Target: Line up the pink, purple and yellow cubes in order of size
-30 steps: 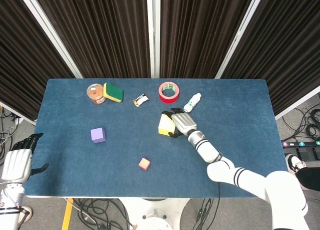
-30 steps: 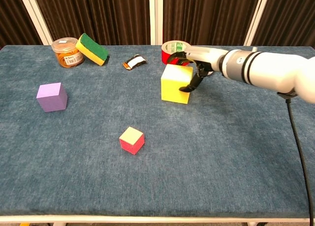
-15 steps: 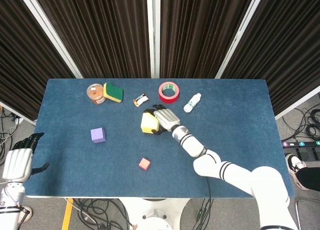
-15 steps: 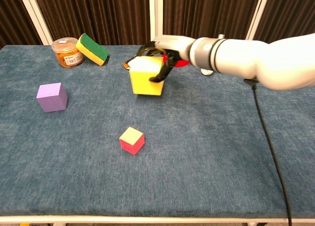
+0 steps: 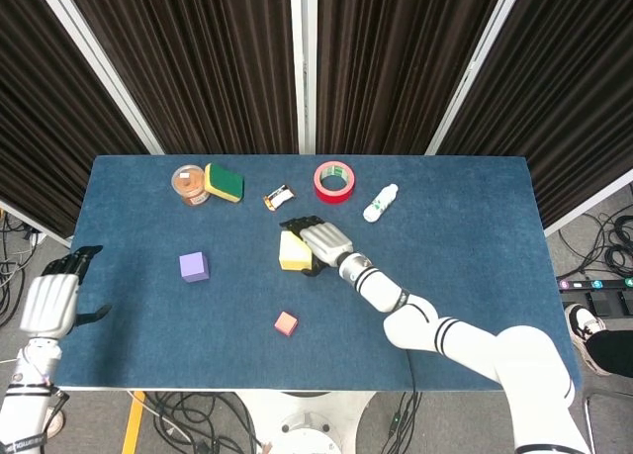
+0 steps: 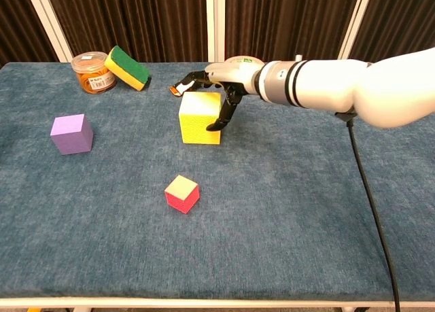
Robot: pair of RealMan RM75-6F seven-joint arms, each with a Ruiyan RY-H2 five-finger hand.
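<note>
While the right hand (image 6: 221,81) holds the yellow cube (image 6: 200,117) with its fingers (image 6: 224,111) draped over the top and down opposite side faces, the block sits on, or just above, the blue tabletop (image 6: 306,210); contact is hard to judge. It looks light and rigid, likely foam or painted wood, with flat faces that suit this side-to-side hold. Left of the fingers lies the purple cube (image 6: 71,133), and nearer the robot the pink cube (image 6: 181,193). Beyond the fingers stand a sponge (image 6: 126,68), an orange jar (image 6: 94,71) and a small wrapper (image 5: 279,197), none blocking the way. The left hand (image 5: 54,301) is moving in over the table, fingers apart, holding nothing.
</note>
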